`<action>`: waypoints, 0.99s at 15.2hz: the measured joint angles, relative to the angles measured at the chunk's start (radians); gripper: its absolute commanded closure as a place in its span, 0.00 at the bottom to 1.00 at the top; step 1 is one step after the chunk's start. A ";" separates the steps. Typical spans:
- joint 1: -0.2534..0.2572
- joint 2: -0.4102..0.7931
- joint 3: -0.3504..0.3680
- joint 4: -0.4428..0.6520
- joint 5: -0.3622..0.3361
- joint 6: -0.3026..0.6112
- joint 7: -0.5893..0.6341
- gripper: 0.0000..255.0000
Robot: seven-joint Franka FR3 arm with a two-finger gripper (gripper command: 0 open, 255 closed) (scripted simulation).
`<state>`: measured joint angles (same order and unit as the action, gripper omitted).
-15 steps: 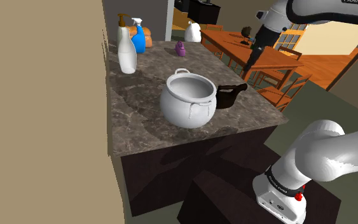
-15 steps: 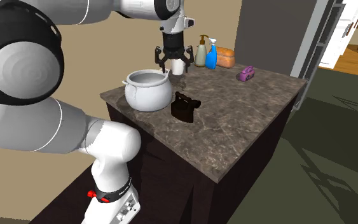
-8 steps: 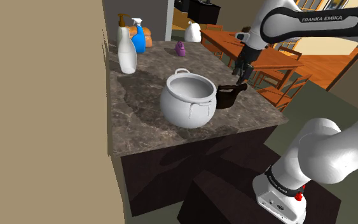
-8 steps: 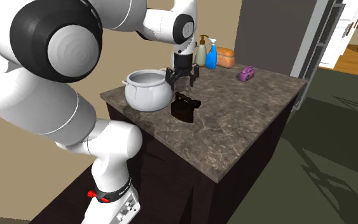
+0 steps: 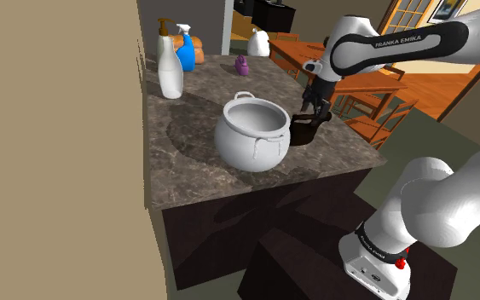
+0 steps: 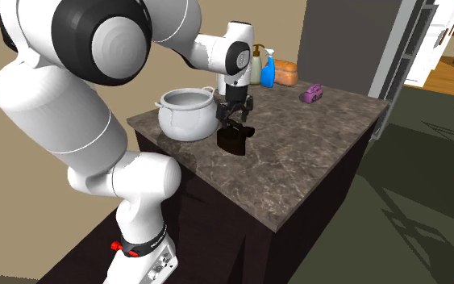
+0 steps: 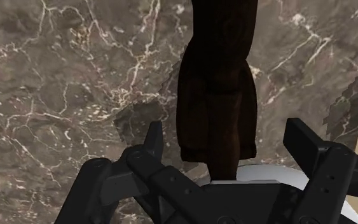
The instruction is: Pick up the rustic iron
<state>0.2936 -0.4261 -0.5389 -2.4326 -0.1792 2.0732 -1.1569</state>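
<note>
The rustic iron (image 5: 304, 131) is dark brown, nearly black, and stands on the marbled counter (image 5: 195, 162) just beside a white pot (image 5: 251, 132). My gripper (image 5: 314, 111) hangs directly over it, open, with the fingers down on either side of the handle. In the second exterior view the gripper (image 6: 235, 119) sits right above the iron (image 6: 232, 138). From the wrist view the iron (image 7: 217, 83) runs between my two fingers (image 7: 149, 144), with a gap on each side. The gripper (image 7: 228, 147) touches nothing there.
The white pot (image 6: 187, 113) crowds the iron on one side. A white bottle (image 5: 170, 73), a blue spray bottle (image 5: 185, 49) and a small purple object (image 5: 242, 65) stand at the counter's far end. Wooden chairs (image 5: 374, 115) lie beyond the counter edge near the iron.
The arm has swung in and dropped from well above the counter until the open gripper straddles the iron. The iron and the pot have not moved.
</note>
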 measured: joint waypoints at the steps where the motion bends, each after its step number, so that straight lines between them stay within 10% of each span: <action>1: 0.001 0.006 -0.003 -0.009 0.000 0.015 -0.002 0.00; 3: 0.002 0.012 -0.006 -0.020 0.001 0.031 -0.003 0.00; 4: 0.002 0.013 -0.007 -0.021 0.001 0.034 -0.004 1.00; 15: 0.001 0.011 -0.006 -0.020 0.000 0.031 -0.003 1.00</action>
<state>0.2950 -0.4153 -0.5449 -2.4524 -0.1787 2.1038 -1.1602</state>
